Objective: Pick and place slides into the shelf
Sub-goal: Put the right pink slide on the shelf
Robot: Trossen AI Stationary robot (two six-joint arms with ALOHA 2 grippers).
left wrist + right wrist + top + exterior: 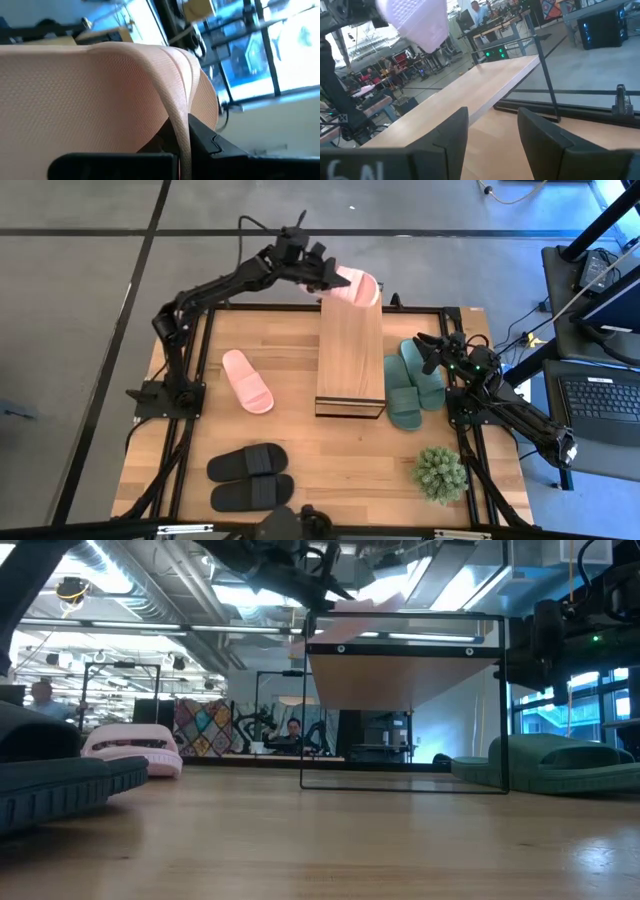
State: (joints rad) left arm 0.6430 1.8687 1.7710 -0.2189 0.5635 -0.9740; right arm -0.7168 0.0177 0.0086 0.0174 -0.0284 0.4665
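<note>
Pink slide (358,286) over shelf (350,355); green pair (412,383) beside it.

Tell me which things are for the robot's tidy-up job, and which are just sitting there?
For the job: pink slide held by the left gripper, other pink slide, black slides, green slides, shelf.
Just sitting there: little potted plant, laptop.

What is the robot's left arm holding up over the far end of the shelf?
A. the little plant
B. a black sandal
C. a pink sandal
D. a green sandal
C: the left gripper is shut on a pink sandal above the far end of the shelf.
</note>
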